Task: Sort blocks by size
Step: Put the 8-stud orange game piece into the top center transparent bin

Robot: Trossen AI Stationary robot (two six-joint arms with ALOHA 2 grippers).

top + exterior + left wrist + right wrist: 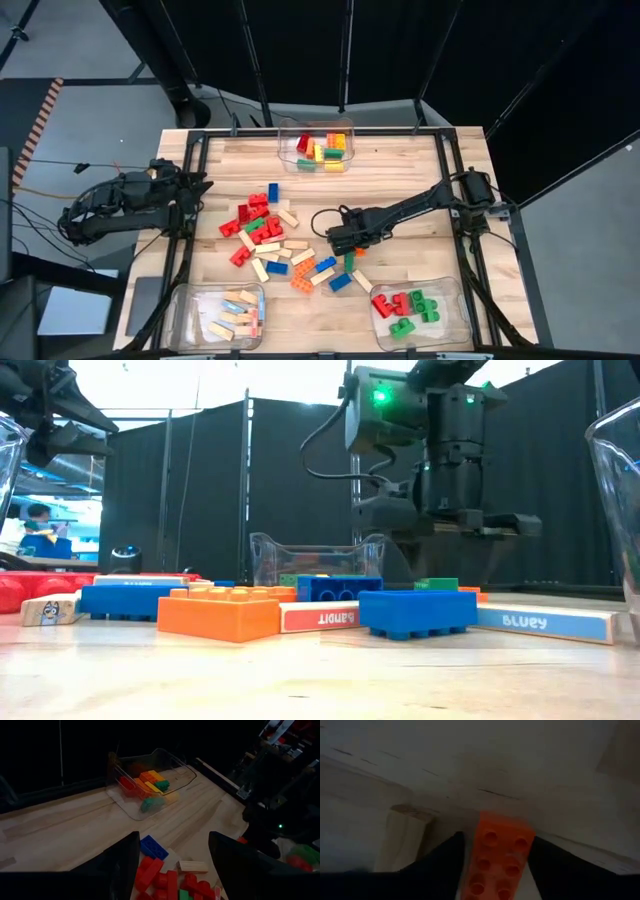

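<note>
The right gripper (340, 243) is down at the right edge of the loose pile of blocks (275, 238) in the middle of the table (400, 170), and its wrist view shows an orange studded brick (499, 857) lying between its two dark fingers (442, 865); the fingers flank the brick's long sides, but I cannot tell whether they are pressing on it yet. The brick looks like light, rigid, hollow plastic with smooth, rather slippery walls, so the flat long sides, squarely across the narrow width, seem the best hold. A pale wooden bar (405, 832) lies just beside it and could get nudged. The left gripper (190, 190) waits, partly open, at the table's left edge.
</note>
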